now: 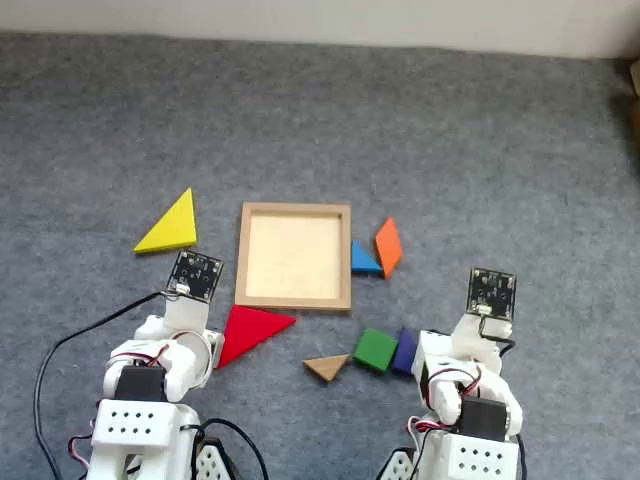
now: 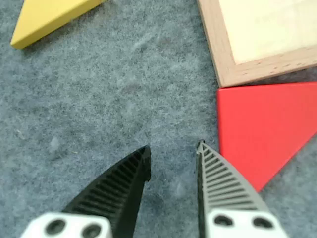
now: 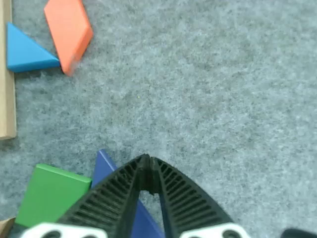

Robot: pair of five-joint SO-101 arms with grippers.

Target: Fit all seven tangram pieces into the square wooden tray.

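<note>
The square wooden tray [image 1: 295, 302] lies with nothing inside it. A yellow triangle [image 1: 172, 226] rests to its left and a red triangle [image 1: 250, 330] at its near left corner. A blue triangle [image 1: 363, 259] and an orange parallelogram [image 1: 388, 246] sit off its right side. A tan triangle [image 1: 327, 366], a green square [image 1: 375, 349] and a dark blue piece [image 1: 405, 351] lie in a row near the front. My left gripper [image 2: 173, 148] is open over bare carpet beside the red triangle [image 2: 262, 129]. My right gripper [image 3: 147, 159] is shut, empty, beside the dark blue piece [image 3: 105, 167].
Grey carpet covers the table. The tray's corner [image 2: 223, 69] lies just past the red triangle from the left gripper. Open carpet stretches behind the tray and to the far right. Both arm bases [image 1: 140, 420] [image 1: 470, 440] stand at the front edge.
</note>
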